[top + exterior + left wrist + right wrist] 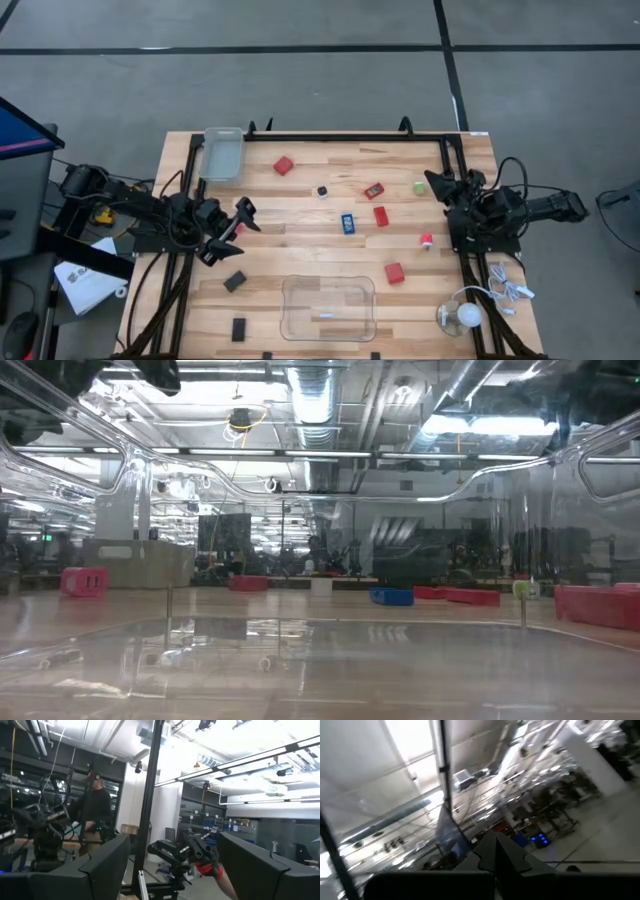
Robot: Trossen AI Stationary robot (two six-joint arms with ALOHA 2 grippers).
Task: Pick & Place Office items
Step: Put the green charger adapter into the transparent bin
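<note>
The office items lie scattered on the wooden table [300, 250]. They are red blocks [284, 165] [380, 216] [394, 273], a red piece with a dark centre [373, 190], a blue piece [347, 223], a green bit [419, 187], a small dark bit [322, 191], a red-and-white bit [426, 240] and two flat black rectangles [234, 281] [239, 329]. My left gripper [232, 228] is open and empty over the table's left side; its fingers [105, 865] stand wide apart. My right gripper [437, 183] is shut and empty at the right edge, beside the green bit.
A clear tray [223, 152] stands at the far left corner. A larger clear tray [328, 308] sits at the near middle, and the low view looks through it. A white bulb with a cable [466, 316] lies at the near right. A person [95, 810] stands beyond the table.
</note>
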